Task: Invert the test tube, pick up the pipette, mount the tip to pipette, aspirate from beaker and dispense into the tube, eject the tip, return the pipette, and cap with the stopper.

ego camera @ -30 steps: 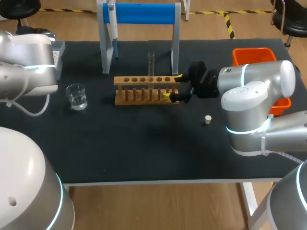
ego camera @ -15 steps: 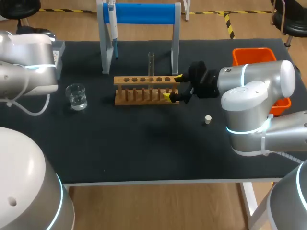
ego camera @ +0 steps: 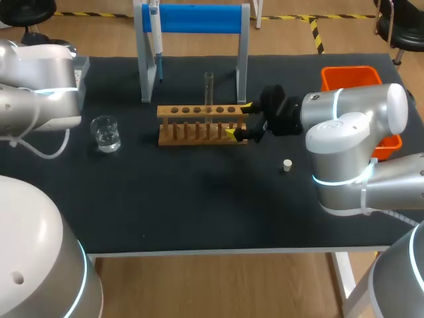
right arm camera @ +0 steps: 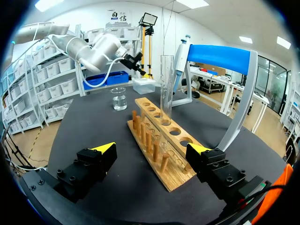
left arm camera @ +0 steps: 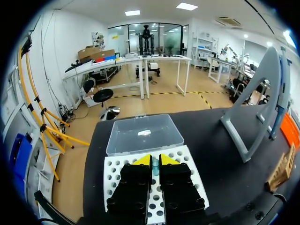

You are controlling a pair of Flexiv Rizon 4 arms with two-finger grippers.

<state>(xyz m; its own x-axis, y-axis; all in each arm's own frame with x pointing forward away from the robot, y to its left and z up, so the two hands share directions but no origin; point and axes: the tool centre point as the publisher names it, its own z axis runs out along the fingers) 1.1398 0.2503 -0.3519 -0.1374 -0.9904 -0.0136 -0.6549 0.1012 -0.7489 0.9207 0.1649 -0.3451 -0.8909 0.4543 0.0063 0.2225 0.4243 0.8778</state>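
Astride the rack's [ego camera: 199,123] end, right pincer [ego camera: 239,119] gapes wide, empty.

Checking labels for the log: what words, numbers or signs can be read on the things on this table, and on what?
None can be read.
beaker: any scale marks are too small to tell.
pipette: any print is too small to tell.
test tube, wooden rack, tip box: no print shows.
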